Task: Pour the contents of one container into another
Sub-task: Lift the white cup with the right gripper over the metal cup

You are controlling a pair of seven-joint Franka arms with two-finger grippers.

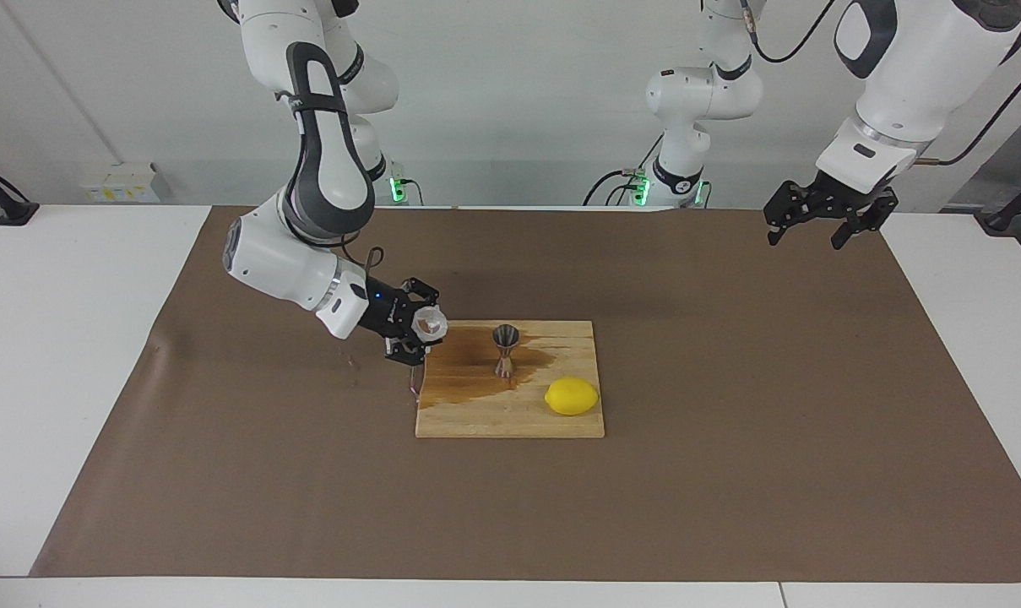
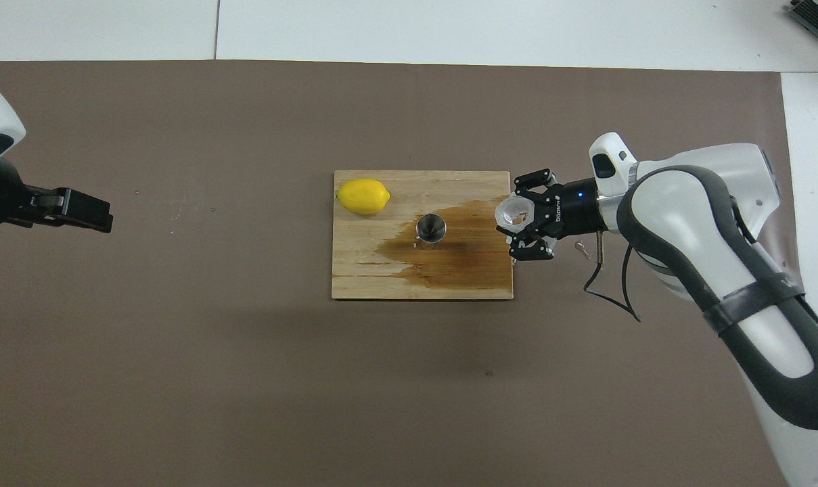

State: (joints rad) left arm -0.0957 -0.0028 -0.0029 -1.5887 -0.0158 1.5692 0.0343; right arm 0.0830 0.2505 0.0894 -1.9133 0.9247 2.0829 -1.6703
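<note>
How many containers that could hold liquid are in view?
2. The glass cup is held by the right gripper over the cutting board's handle end; the steel jigger stands upright on the board, near the lemon. None looks hidden.

glass cup [image 1: 430, 322] contents perhaps unreadable, too small

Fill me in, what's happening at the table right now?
The right end effector holds the small ribbed glass cup in the air over the handle end of the cutting board. The steel jigger stands upright on the board's wet stain, a lemon beside it. The left end effector waits open at its own end.
</note>
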